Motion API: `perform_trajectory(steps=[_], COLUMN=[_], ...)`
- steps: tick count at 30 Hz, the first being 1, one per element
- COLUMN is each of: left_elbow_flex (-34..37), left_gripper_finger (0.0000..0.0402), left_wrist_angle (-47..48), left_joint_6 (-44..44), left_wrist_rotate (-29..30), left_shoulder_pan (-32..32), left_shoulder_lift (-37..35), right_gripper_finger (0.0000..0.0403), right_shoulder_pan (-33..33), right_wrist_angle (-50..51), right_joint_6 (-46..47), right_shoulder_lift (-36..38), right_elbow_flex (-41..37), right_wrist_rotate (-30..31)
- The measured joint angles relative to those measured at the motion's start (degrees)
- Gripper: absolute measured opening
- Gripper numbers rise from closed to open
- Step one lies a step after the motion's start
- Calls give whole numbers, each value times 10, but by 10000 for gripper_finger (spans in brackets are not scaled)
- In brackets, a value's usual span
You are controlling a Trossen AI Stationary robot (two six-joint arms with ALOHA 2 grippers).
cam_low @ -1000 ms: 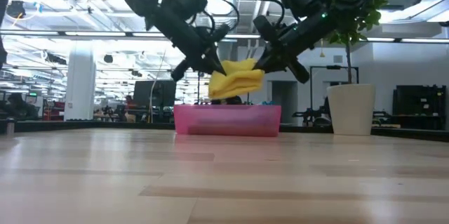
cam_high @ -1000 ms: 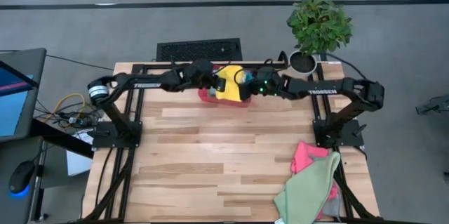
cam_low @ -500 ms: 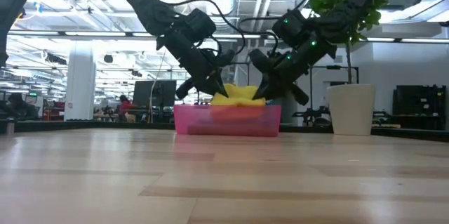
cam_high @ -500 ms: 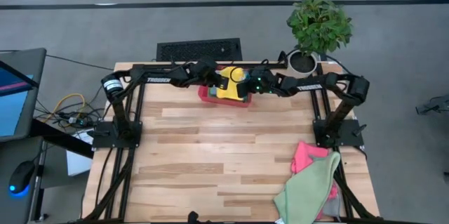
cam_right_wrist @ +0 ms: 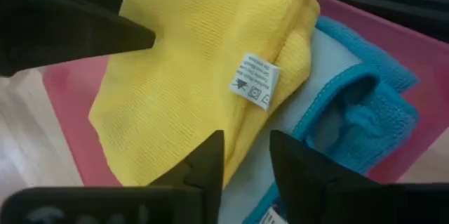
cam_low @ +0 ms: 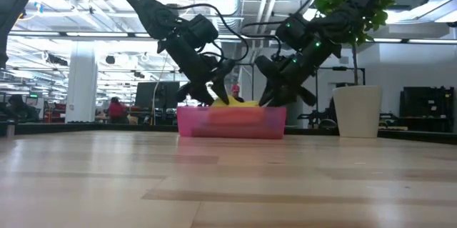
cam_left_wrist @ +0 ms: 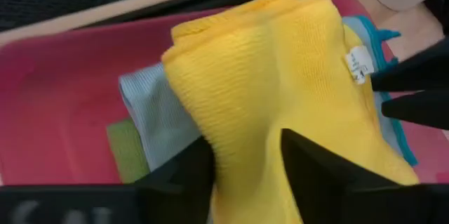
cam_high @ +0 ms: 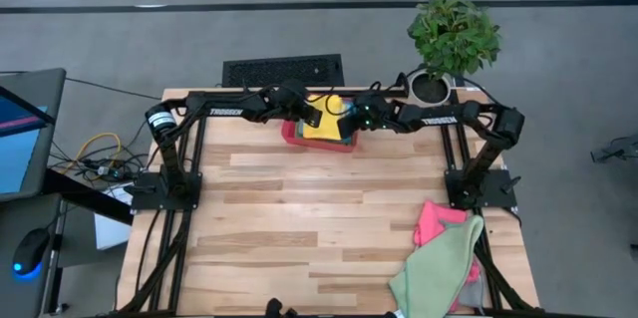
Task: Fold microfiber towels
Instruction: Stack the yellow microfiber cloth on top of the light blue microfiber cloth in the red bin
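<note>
Yellow towel (cam_left_wrist: 280, 76) lies folded in the red tray (cam_high: 291, 135) at the table's far edge, atop a light blue towel (cam_right_wrist: 351, 104) and a green one (cam_left_wrist: 126, 150) that only the wrist views reveal. Left gripper (cam_left_wrist: 242, 164) and right gripper (cam_right_wrist: 245, 161) stand parted over it, gripping nothing. Overhead, pink and green towels (cam_high: 439, 258) sit heaped near the right corner

in the left wrist view, green towel (cam_left_wrist: 127, 155) mostly hidden under others, tray (cam_left_wrist: 56, 112) cut off
</note>
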State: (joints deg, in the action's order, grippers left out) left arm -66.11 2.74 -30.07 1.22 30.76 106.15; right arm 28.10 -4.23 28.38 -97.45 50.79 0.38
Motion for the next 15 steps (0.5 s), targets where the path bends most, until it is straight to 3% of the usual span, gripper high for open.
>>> perform_trajectory(steps=[7,15], left_elbow_flex=[-6,-70], left_gripper_finger=[255,290], left_wrist_angle=[73,111], left_joint_6=[2,16], left_wrist_rotate=[-4,-8], left_shoulder_pan=[4,7], left_shoulder_lift=[-1,-7], right_gripper_finger=[183,179], right_shoulder_pan=[-11,-19], right_wrist_angle=[14,-16], right_joint_6=[-22,-71], right_shoulder_lift=[25,55], right_elbow_flex=[23,24], right_wrist_rotate=[8,36])
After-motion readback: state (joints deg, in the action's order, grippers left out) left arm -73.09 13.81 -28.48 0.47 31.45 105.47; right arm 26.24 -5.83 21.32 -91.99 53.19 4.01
